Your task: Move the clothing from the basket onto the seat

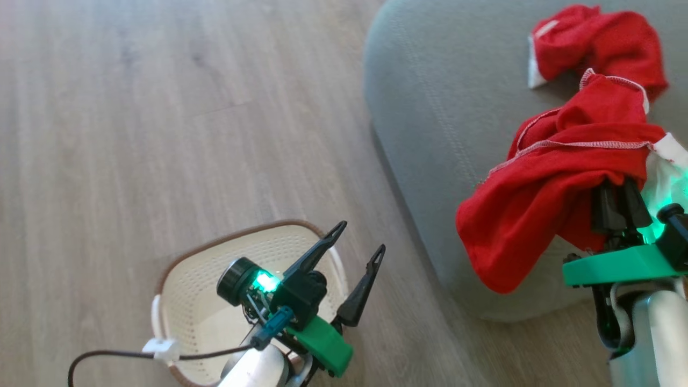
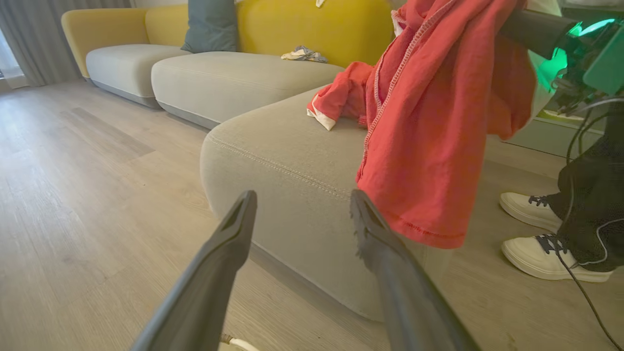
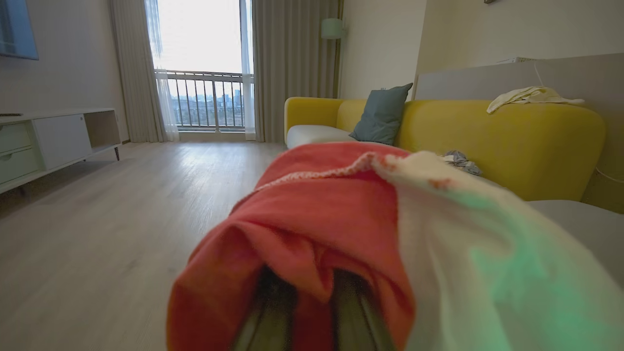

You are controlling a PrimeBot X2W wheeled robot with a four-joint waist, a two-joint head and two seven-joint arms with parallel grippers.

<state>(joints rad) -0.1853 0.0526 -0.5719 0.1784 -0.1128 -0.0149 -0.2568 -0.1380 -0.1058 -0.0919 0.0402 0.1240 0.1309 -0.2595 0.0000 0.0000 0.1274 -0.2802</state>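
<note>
the right gripper [image 1: 619, 207] is holding a red garment [image 1: 548, 183] up at the near edge of the seat [image 1: 430, 134]. its two dark fingers are pinching tight on the cloth. the cloth is draping over them, so their tips are hiding under it. the garment is hanging down in a loose fold, and its low end is dangling by the seat's edge, above the wooden floor [image 1: 161, 107]. it is being held high so it is not dragging. i think the arm is bringing it in to drop it. it looks like it is needing to go farther over the cushion first, or the cloth may slide off onto the floor.

another red garment [image 1: 591, 43] with a white band is lying bunched up on the seat, farther in. nothing is holding it, so that part of the job is looking done.

the left gripper [image 1: 361, 237] is hovering over the basket [image 1: 183, 290], with its fingers spread wide and holding nothing. the basket is sitting on the floor near the seat's corner. the part of its inside that is showing is bare cream plastic, and the arm is hiding the rest. the left arm seems to be waiting out of the way.

a person's white shoes [image 2: 531, 209] are standing on the floor beside the seat, close to the hanging cloth.
</note>
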